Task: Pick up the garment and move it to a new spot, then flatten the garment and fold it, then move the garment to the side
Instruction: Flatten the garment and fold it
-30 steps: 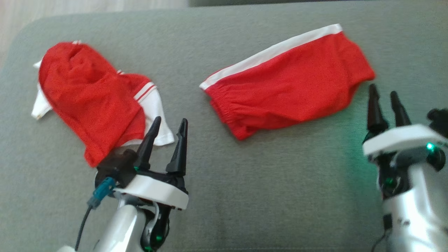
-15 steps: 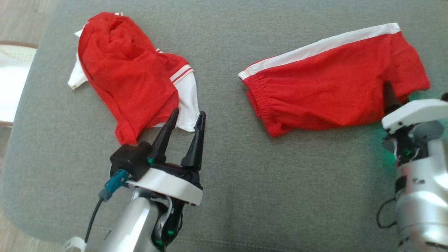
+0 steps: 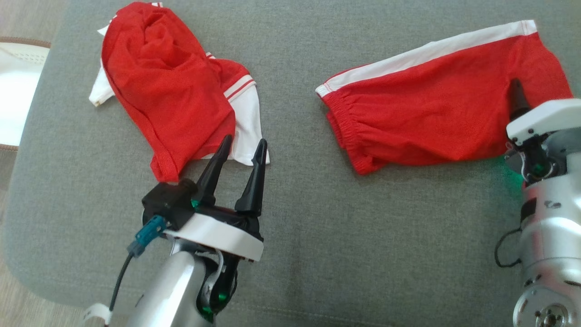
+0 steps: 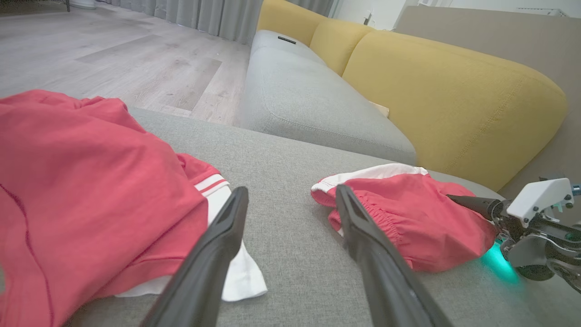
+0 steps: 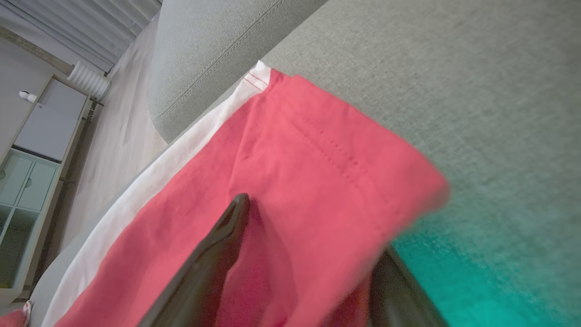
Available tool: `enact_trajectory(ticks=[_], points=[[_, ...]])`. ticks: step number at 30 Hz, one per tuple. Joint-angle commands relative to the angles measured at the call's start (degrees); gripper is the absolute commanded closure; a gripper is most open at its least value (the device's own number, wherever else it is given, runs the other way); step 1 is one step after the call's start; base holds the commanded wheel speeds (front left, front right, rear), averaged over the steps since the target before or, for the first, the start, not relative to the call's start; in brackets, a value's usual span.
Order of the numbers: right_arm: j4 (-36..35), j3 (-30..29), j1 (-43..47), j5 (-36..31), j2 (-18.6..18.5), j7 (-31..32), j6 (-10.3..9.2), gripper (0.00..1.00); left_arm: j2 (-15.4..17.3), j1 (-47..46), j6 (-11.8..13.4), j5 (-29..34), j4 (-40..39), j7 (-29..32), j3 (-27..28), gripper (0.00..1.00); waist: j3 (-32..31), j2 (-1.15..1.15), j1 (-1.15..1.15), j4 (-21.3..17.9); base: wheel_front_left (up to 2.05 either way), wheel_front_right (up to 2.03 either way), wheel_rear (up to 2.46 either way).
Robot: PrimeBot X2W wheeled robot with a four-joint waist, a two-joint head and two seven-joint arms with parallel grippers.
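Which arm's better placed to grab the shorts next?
Right. The right end effector straddles the shorts' leg hem, one finger on top of the fabric, the other seemingly under it. The left end effector hangs open by the shirt, apart from the shorts.

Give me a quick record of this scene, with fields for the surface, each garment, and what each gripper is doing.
surface: grey fabric cushion
garment on the right: red shorts with a white side stripe, lying fairly flat
garment on the left: crumpled red and white shirt
left gripper: open, empty, fingertips by the shirt's white sleeve
right gripper: open, straddling the shorts' leg hem, one finger on top, the other under the cloth
stage: grasp on the shorts not yet closed
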Motion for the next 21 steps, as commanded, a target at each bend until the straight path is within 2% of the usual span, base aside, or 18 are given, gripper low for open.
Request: enact_trajectory(ticks=[1,3,4,5,10,16,21], points=[[0.62,1.09,-0.70,-0.51,1.00,0.80,0.39,0.00,0.16,-2.04,0.28,-0.56,-1.95,-0.45,1.36,0.00,0.20,0.00,0.00,-0.03,0.00,0.00,0.00],[1.11,1.32,-1.32,-1.09,1.00,0.85,0.39,0.02,0.16,-2.22,0.35,-0.64,-1.83,-0.45,1.23,0.00,0.42,0.00,0.00,-0.11,0.00,0.00,0.00],[1.33,1.45,-1.57,-1.37,1.00,0.84,0.39,0.80,0.16,-2.30,0.39,-0.67,-1.78,-0.45,1.21,0.00,0.47,0.00,0.00,-0.17,0.00,0.00,0.00],[1.46,1.74,-1.79,-1.63,1.00,0.71,0.39,1.00,0.16,-2.36,0.42,-0.70,-1.70,-0.45,1.19,0.00,0.47,0.00,0.00,-0.22,0.00,0.00,0.00],[1.52,2.38,-1.81,-1.63,0.96,-1.67,0.39,1.00,0.16,-2.21,0.44,-0.61,-1.03,-0.45,1.31,0.00,-0.47,0.00,0.00,-0.92,0.00,0.00,0.00],[0.45,2.19,0.53,-1.09,0.59,-7.59,0.39,1.00,0.16,-1.32,0.28,-0.39,-0.64,-0.45,1.89,0.00,-3.11,0.00,0.00,-3.08,0.00,0.00,0.00],[-1.07,-0.16,3.40,-2.28,0.01,-11.62,0.39,1.00,0.16,-0.36,0.15,-0.13,-0.50,-0.45,2.39,0.00,-4.98,0.00,0.00,-5.30,0.00,0.00,0.00]])
